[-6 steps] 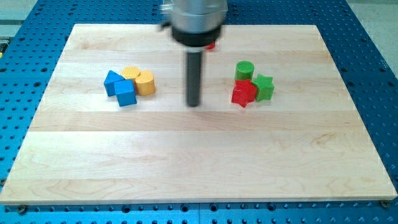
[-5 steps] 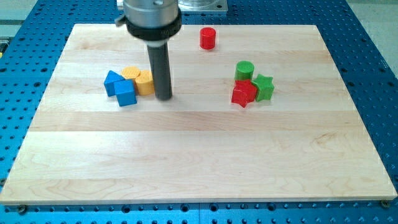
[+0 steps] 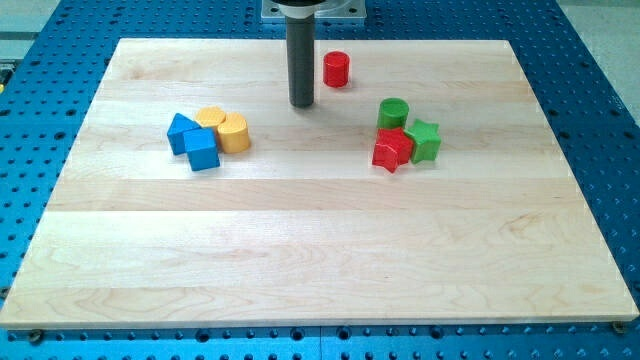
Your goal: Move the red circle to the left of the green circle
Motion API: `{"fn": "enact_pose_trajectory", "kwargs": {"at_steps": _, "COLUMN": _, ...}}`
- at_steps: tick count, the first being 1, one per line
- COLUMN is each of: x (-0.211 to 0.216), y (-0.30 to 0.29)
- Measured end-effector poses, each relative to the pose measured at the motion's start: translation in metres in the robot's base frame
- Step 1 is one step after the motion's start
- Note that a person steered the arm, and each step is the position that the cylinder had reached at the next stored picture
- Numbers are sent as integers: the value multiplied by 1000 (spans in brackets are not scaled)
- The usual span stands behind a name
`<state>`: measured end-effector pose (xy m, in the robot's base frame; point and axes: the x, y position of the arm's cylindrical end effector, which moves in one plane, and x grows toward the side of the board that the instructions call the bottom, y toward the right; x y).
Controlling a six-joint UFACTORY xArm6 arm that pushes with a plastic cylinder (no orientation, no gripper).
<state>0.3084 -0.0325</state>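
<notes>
The red circle [image 3: 336, 69] stands near the top of the board, a little right of centre. The green circle [image 3: 393, 113] is below it and to its right, touching a red star [image 3: 392, 150] and next to a green star [image 3: 425, 140]. My tip [image 3: 302, 103] rests on the board just left of and slightly below the red circle, with a small gap between them. The rod rises straight toward the view's top.
At the view's left sits a cluster of two yellow blocks [image 3: 226, 129] and two blue blocks [image 3: 194, 142]. The wooden board [image 3: 320, 260] lies on a blue perforated table.
My tip moved from mid-board left to beside the yellow blocks, then up and right to beside the red circle. The red circle has moved slightly toward the view's bottom; no other block has moved.
</notes>
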Motion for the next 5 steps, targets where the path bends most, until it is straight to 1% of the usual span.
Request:
{"fn": "enact_pose_trajectory", "kwargs": {"at_steps": 1, "x": -82, "y": -12}}
{"fn": "enact_pose_trajectory", "kwargs": {"at_steps": 2, "x": -87, "y": 37}}
{"fn": "enact_pose_trajectory", "kwargs": {"at_steps": 3, "x": 14, "y": 70}}
{"fn": "enact_pose_trajectory", "kwargs": {"at_steps": 4, "x": 34, "y": 79}}
{"fn": "enact_pose_trajectory", "kwargs": {"at_steps": 5, "x": 12, "y": 83}}
